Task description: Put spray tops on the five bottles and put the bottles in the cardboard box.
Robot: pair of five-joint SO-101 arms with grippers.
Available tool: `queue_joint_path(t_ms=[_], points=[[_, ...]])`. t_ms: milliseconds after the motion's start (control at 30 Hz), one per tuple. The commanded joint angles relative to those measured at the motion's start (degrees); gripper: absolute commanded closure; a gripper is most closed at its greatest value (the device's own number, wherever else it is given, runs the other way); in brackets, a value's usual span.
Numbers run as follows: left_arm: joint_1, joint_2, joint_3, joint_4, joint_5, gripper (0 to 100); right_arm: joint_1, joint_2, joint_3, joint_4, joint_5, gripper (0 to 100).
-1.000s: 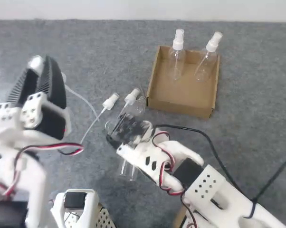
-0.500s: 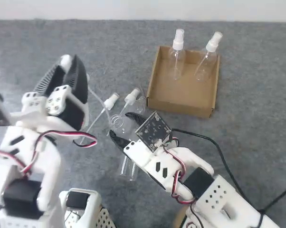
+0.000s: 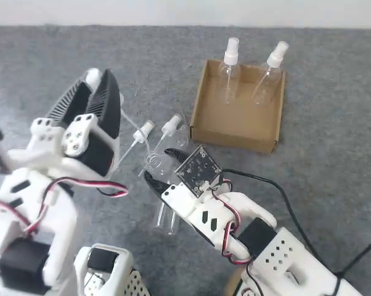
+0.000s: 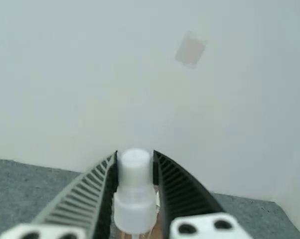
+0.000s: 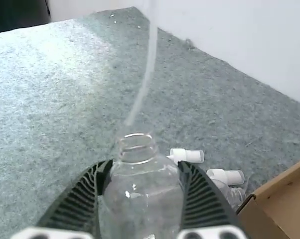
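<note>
**Gently: a whippy tube over a narrow neck**

On the left of the high view, the left gripper [image 3: 100, 76] is raised above the grey carpet [image 3: 44, 55], clamped on a white spray top [image 4: 135, 191]. Its ribbed jaws grip the head from both sides. The top looks like light, hard plastic, so a hold on the head seems sound. Its dip tube [image 5: 145, 74] is thin and will likely bend and sway; its end hangs just above the bottle's mouth.

A loose spray top [image 3: 143, 131] lies on the carpet, with another just beside it.

The right gripper [image 3: 156, 163] is closed round an open bottle [image 5: 140, 184], held upright by the body below the shoulder. The bottle is clear and smooth, probably light and slippery, so a firm, unhurried grip suits it. Another bare bottle [image 3: 165, 217] lies beside that arm.

To the right, the cardboard box [image 3: 201, 105] holds two capped bottles [image 3: 228, 77].
</note>
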Motion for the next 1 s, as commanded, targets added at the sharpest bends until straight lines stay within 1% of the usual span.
queue_joint_path(t_ms=[0, 100, 233, 333, 433, 767, 900, 967], points=[[0.5, -0.1, -2.5, 2.2, -0.8, 99, 0.5, -2.0, -0.5, -1.1, 0.5, 99.2], [0.4, -0.1, -2.2, 3.5, -0.8, 99, 0.5, -2.0, -0.5, -1.1, 0.5, 99.2], [0.7, -0.1, 1.7, 2.8, -0.8, 99, 0.5, -2.0, -0.5, -1.1, 0.5, 99.2], [0.7, -0.1, 6.8, -1.1, -0.8, 99, 0.5, -2.0, -0.5, -1.1, 0.5, 99.2], [0.4, -0.1, 9.1, -4.5, -0.9, 99, 0.5, -2.0, -0.5, -1.1, 0.5, 99.2], [0.3, -0.1, 1.0, -4.5, -0.9, 99, 0.3, -2.0, -0.4, -1.1, 0.5, 99.2], [0.3, -0.1, 0.4, -4.3, -0.9, 99, 0.3, -2.0, 0.6, -1.7, 0.5, 99.2], [0.3, -0.1, 0.6, -2.4, -0.9, 99, 0.3, -2.2, 0.6, -1.7, 0.5, 99.2]])
